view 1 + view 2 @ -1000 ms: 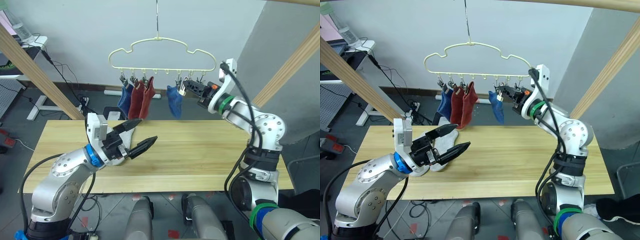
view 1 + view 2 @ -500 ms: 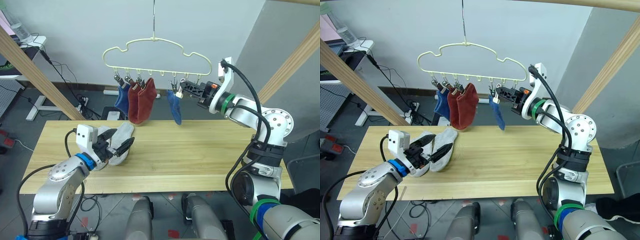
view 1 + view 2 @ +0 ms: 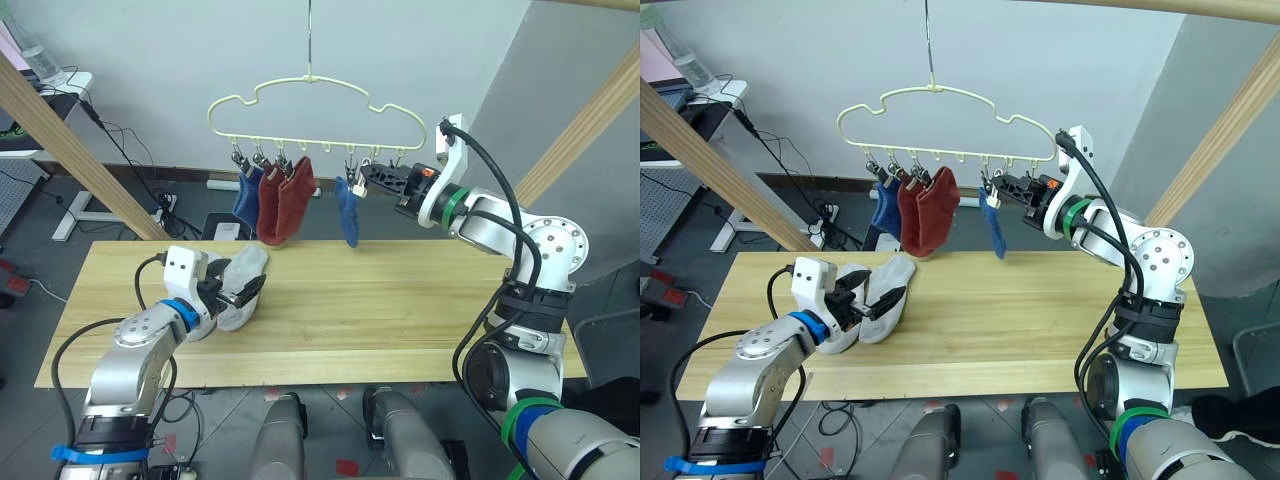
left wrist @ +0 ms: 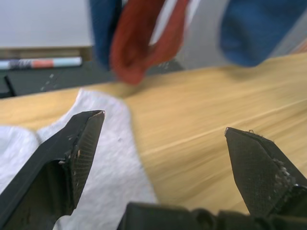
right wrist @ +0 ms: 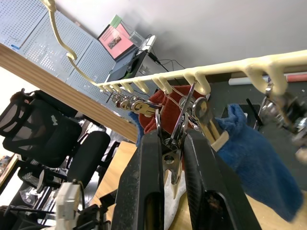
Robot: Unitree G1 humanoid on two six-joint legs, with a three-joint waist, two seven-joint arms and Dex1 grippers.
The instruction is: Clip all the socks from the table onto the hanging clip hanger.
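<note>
The pale-yellow clip hanger [image 3: 315,100] hangs over the far edge of the table [image 3: 400,300]. Clipped to it are a blue sock [image 3: 246,200], two rust-red socks [image 3: 283,203] and a second blue sock [image 3: 347,213]. Two light grey socks [image 3: 240,283] lie side by side on the table's left part. My left gripper [image 3: 250,290] is open just above them; in the left wrist view one finger [image 4: 72,153] is over the grey sock [image 4: 110,158]. My right gripper [image 3: 363,180] is shut on a metal clip [image 5: 173,143] beside the second blue sock [image 5: 249,158].
Slanted wooden beams [image 3: 70,140] rise at both sides of the table. A white desk [image 3: 40,120] with cables on the floor stands at the back left. A black office chair [image 5: 43,134] shows in the right wrist view.
My left gripper dropped from mid-air above the table to the grey socks, still open. The hanger swung a little to the left with my right gripper staying almost still.
</note>
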